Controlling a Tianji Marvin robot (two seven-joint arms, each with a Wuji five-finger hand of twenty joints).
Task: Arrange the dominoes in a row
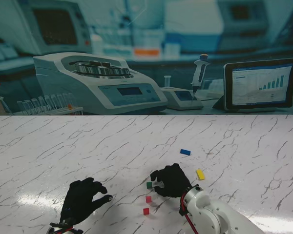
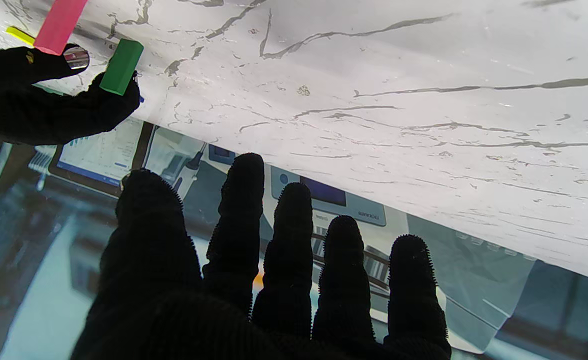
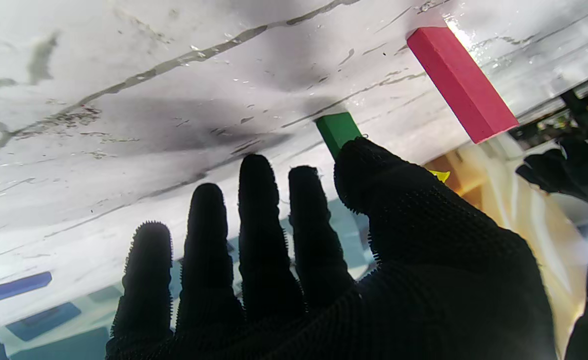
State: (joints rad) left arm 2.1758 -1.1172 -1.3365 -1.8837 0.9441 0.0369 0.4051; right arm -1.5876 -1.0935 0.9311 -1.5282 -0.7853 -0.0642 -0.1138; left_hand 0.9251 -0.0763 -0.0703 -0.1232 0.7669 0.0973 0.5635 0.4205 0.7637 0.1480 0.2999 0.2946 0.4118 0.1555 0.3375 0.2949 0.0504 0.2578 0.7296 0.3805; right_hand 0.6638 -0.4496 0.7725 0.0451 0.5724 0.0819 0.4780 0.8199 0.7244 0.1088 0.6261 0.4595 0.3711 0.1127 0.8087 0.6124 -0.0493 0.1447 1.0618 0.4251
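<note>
Right hand fingers spread, thumb touching green domino, left hand open, empty

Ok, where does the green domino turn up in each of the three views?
Stand view: the green domino stands on the table, just left of the right hand.
Left wrist view: green domino near the corner, against the right hand's fingers.
Right wrist view: green domino, partly hidden behind the thumb.
Shared landmark: the pink domino beside it.
</note>
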